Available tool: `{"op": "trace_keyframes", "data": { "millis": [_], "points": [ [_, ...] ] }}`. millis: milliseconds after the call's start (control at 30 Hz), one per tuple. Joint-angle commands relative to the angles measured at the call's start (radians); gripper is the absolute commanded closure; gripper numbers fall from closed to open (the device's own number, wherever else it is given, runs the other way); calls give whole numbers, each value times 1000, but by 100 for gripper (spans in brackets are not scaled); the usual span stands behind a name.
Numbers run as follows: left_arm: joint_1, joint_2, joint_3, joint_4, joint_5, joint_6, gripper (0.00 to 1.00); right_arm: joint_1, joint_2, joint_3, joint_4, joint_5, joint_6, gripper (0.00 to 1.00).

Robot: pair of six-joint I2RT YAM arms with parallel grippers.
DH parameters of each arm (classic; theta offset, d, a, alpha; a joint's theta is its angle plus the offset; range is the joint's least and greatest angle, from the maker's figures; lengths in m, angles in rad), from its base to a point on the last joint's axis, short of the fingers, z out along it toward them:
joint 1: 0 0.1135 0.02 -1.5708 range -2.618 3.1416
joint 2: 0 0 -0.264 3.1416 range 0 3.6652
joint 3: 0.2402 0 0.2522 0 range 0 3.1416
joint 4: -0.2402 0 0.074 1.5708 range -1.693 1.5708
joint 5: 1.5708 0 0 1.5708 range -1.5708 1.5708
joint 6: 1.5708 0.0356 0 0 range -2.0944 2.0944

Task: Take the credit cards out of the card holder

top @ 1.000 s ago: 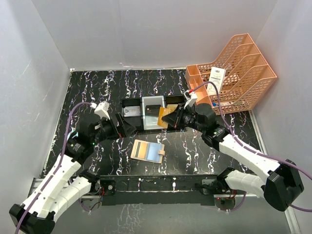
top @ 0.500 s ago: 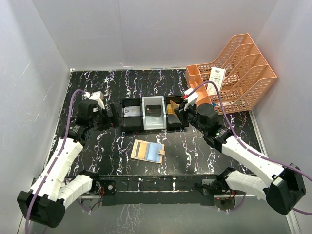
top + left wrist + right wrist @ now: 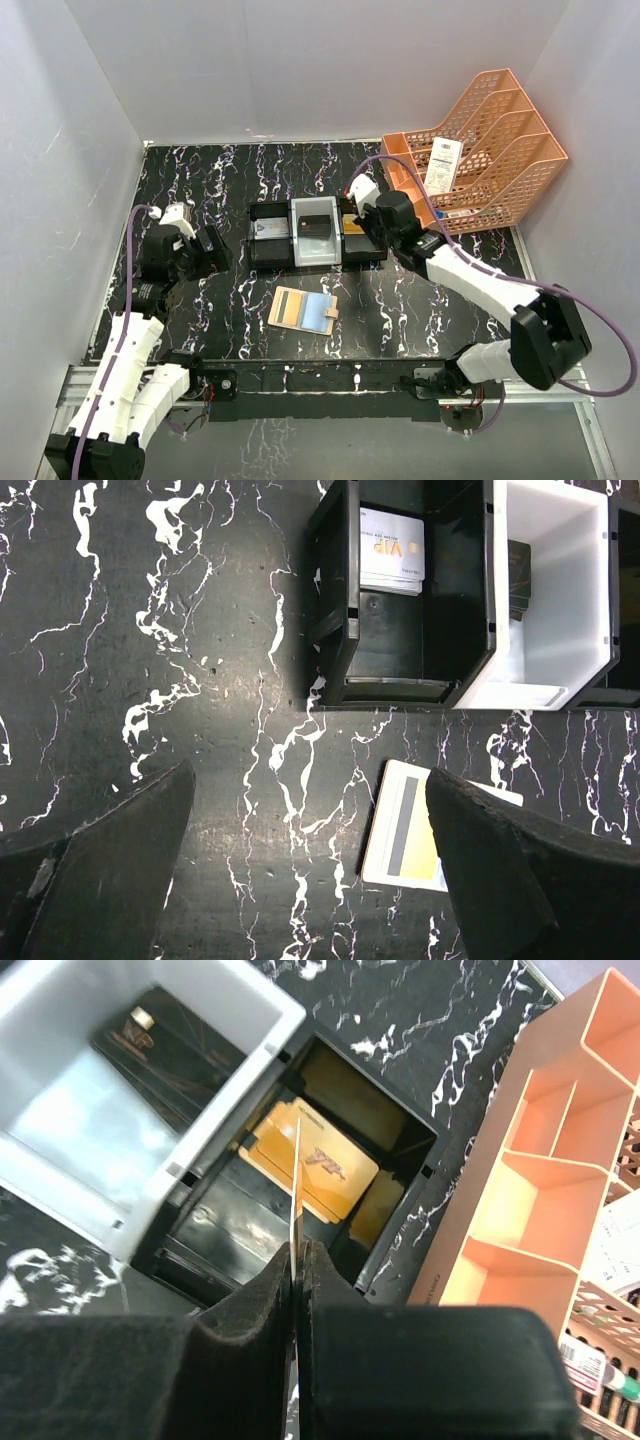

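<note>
On the black marbled bench, the card holder lies open near the front edge, well apart from both jaws. The right jaws, pinched shut on a thin gold card, have moved over the right box of the tray, where another gold card lies. It looks ready to drop. The left jaws, wide open and empty, have pulled back left.

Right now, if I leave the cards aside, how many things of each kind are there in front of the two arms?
tray, three compartments: 1
file rack, orange: 1
card holder, lying open on the table: 1
receipt, white paper, standing in the file rack: 1
tube with a green cap, lying in the file rack: 1
Total: 5
</note>
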Motion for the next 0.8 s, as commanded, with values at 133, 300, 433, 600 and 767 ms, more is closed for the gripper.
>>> {"op": "trace_keyframes", "data": {
  "millis": [133,300,433,600,767],
  "points": [
    [3,11,3,20,-25,2,1,-9,187,142,-4,58,-285,100],
    [3,-13,-8,42,-10,10,1,-29,274,159,79,93,-402,100],
    [3,-8,-9,48,6,17,1,-45,335,165,134,54,-461,100],
    [3,3,-10,54,21,22,1,-63,406,178,201,-10,-488,100],
    [3,3,-13,60,26,25,1,-68,461,177,312,-11,-496,100]
  ]
}}
